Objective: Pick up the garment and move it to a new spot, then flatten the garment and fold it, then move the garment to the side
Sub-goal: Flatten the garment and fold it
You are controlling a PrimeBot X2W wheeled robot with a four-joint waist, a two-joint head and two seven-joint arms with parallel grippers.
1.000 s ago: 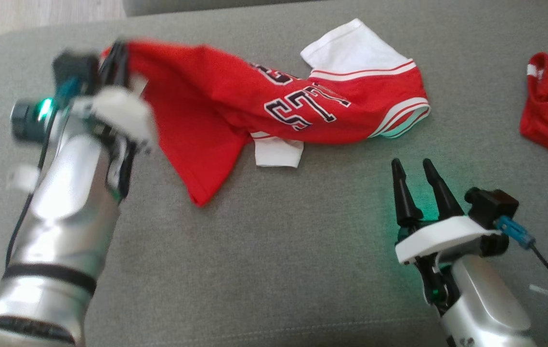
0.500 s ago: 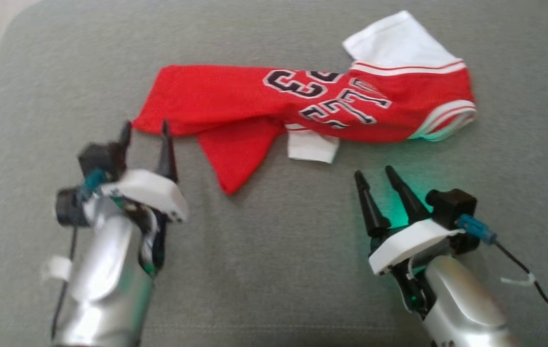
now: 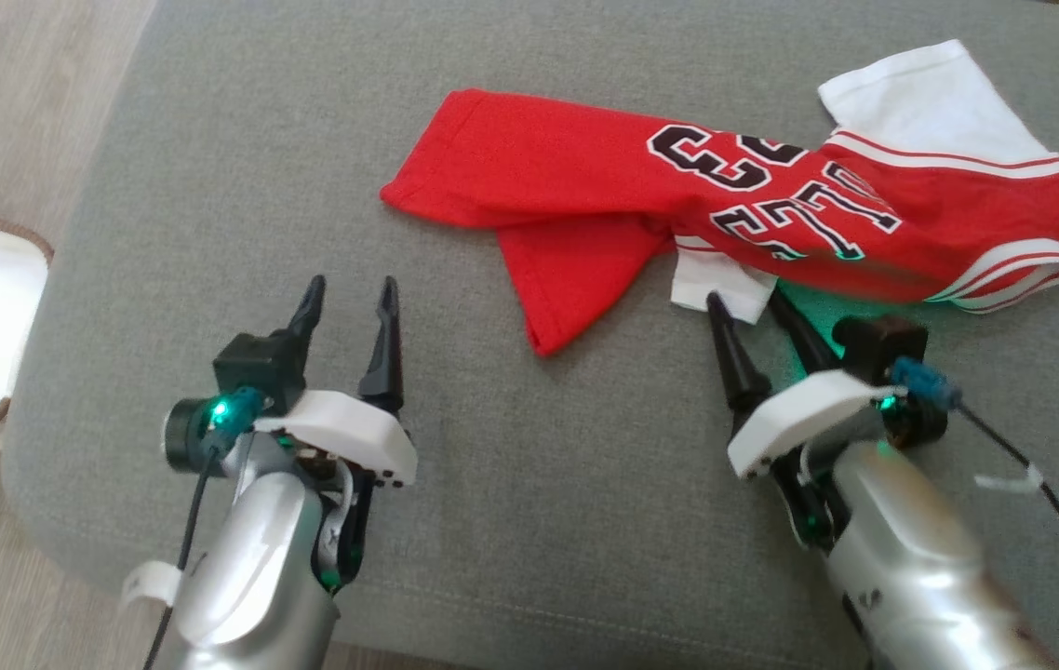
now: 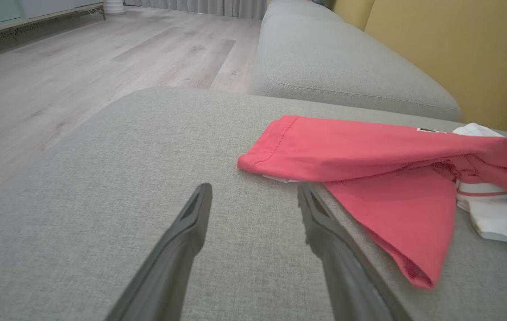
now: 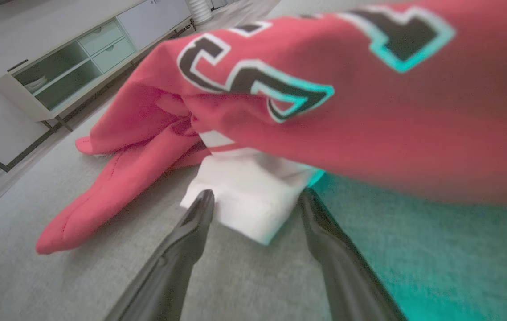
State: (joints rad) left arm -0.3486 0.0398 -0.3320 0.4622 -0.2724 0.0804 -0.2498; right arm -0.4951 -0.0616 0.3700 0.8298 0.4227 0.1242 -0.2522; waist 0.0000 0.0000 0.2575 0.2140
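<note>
The jersey [image 3: 585,186] lies bunched and twisted on the sofa [image 3: 492,484]; the left hand [image 3: 352,284] is wide and empty, apart from the hem [image 3: 418,191]; the right hand [image 3: 745,300], also wide, has its tips at the white sleeve [image 3: 720,284]; pinch only the sleeve's edge, then draw it outward, low and slow.

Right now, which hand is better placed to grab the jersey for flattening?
Right. The right hand is open and already at the white sleeve of the jersey. The left hand, also open, sits over bare cushion, apart from the red hem.
</note>
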